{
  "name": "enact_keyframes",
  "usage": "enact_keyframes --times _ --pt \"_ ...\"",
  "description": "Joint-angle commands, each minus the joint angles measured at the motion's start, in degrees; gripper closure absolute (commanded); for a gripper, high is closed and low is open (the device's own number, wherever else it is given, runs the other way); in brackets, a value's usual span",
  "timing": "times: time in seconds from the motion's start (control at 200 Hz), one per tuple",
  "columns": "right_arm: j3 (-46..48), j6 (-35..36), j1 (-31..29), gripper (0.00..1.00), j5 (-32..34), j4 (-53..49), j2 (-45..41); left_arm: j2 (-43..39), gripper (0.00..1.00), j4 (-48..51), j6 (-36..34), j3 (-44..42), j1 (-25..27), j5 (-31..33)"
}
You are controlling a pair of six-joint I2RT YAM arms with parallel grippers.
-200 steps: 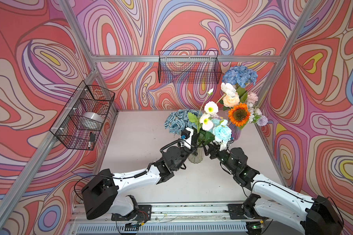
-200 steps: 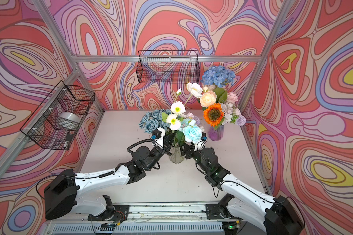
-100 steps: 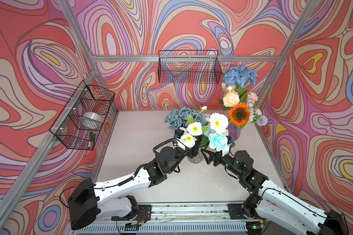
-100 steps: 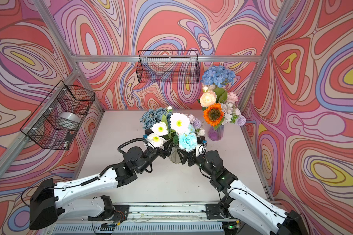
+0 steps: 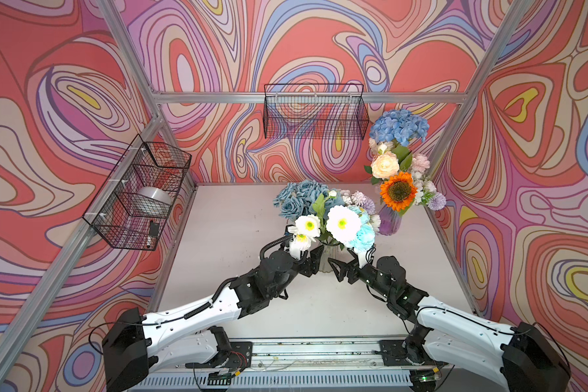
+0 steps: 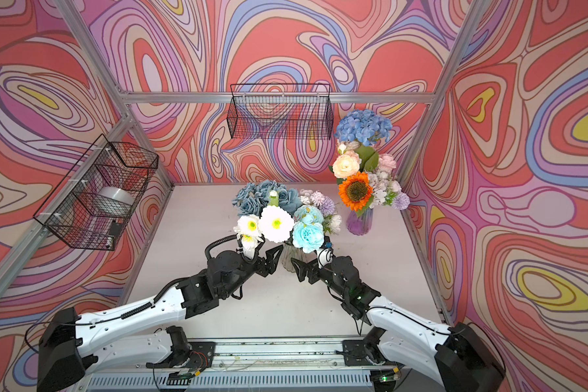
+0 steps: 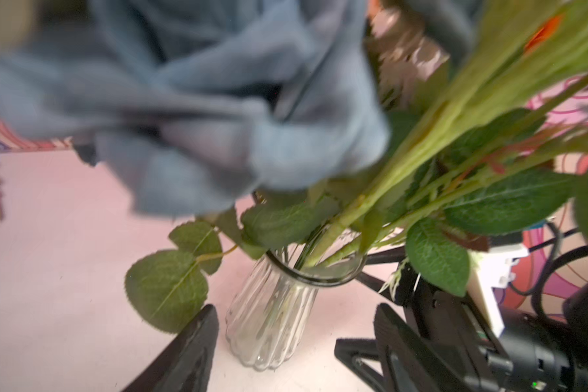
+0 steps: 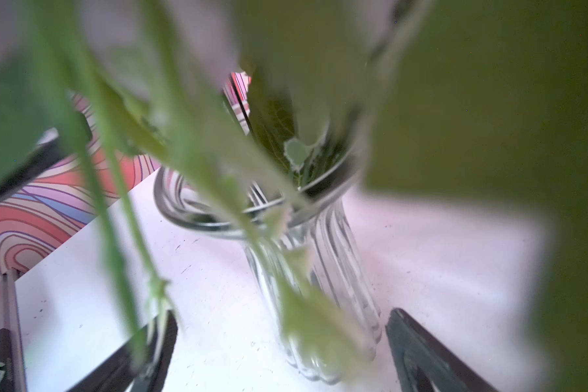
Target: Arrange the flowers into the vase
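Our left gripper (image 6: 271, 261) and right gripper (image 6: 299, 270) now spread wide and empty; the white poppies (image 6: 275, 222), aloft a moment ago, stand in the clear vase (image 6: 289, 259), so we count them placed

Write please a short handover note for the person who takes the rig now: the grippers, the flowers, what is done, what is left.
Grippers: the left gripper is open and empty beside the clear vase; the right gripper is open and empty on its other side.
Flowers: white poppies, blue roses and light blue rose stand in the clear vase; hydrangea and sunflower stand in the purple vase, back right.
Done: no flower lies on the table.
Left: probably to close the right gripper at the clear vase, then draw both arms back without knocking it.
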State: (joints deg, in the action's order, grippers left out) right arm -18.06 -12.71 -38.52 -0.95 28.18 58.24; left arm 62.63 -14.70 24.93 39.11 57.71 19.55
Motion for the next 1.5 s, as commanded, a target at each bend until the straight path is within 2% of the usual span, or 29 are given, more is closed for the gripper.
enact_keyframes --times 0.0,0.295,0.381,0.561,0.746,0.952,1.277,1.492 --pt "0.49 4.88 -0.41 0.02 2.08 11.41 2.76 -0.87 0.23 1.78 3.54 -1.53 0.21 4.82" --pt "0.18 5.51 -0.41 0.02 6.04 24.29 13.49 0.25 0.17 -2.75 6.54 -6.54 -0.26 12.15" --pt "0.37 5.37 -0.41 0.02 6.25 30.65 17.23 0.32 0.17 -3.21 7.76 -7.92 -1.45 11.97" --pt "-2.03 5.3 -1.1 0.02 7.44 37.63 24.86 0.42 0.16 -3.09 11.83 -11.64 -6.14 8.82" --pt "-3.47 7.15 -1.38 0.03 10.36 39.86 29.39 -0.05 0.16 -4.2 13.79 -14.14 -10.38 6.89" --pt "-3.78 8.25 -1.65 0.11 13.15 44.6 33.5 -0.54 0.15 -5.03 11.87 -14.68 -11.65 7.63" --pt "-6.87 7.37 -2.88 0.31 11.25 48.72 40.48 -2.39 0.15 -5.78 9.4 -15.67 -14.6 9.63" --pt "-13.63 5.97 -3.79 0.35 9.34 52.97 49.64 -6.01 0.14 -3.45 7.85 -16.85 -16.36 11.85"
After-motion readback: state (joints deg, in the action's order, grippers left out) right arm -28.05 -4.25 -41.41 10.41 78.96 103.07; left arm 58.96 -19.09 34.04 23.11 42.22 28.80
